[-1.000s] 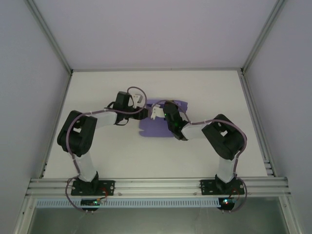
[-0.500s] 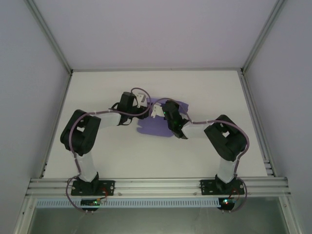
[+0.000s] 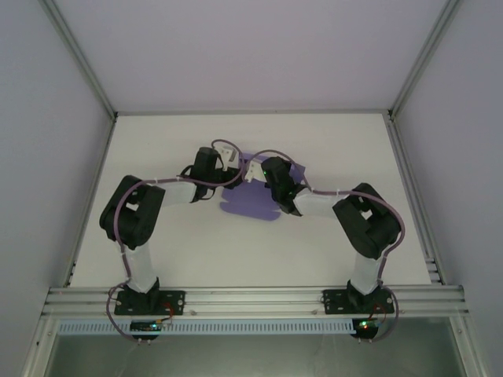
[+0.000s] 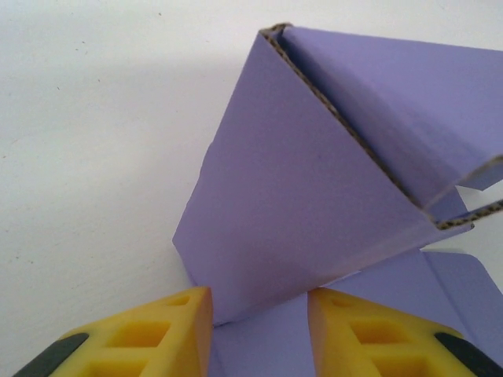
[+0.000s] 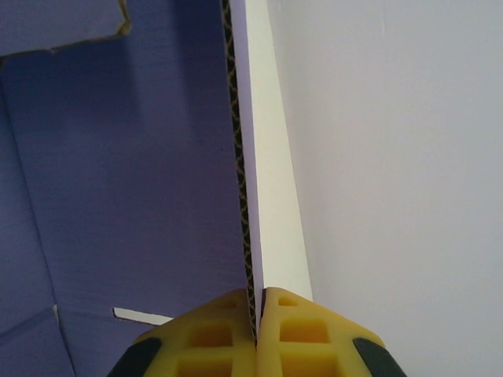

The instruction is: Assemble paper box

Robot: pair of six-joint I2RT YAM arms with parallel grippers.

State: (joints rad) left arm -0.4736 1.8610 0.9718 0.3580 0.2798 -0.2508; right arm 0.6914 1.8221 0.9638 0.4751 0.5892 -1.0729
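The paper box [image 3: 250,206] is a lavender card sheet, partly folded, lying mid-table between both arms. In the left wrist view one of the paper box's [image 4: 314,196] panels stands up tilted, its brown corrugated edge showing. My left gripper [image 4: 259,302] is open, and that panel's lower corner sits between its yellow fingers [image 4: 177,326]. My right gripper [image 5: 257,302] is shut on a thin upright wall of the paper box [image 5: 134,173], pinching its edge. From above, the left gripper [image 3: 229,155] and right gripper [image 3: 253,169] meet at the sheet's far edge.
The white table [image 3: 157,149] is bounded by a metal frame, with white walls at the back and sides. An aluminium rail [image 3: 251,298] runs along the near edge, carrying both arm bases.
The left gripper has moved a little toward the back of the table at the sheet's far edge. The left jaws have narrowed around the raised panel. The right grip is unchanged.
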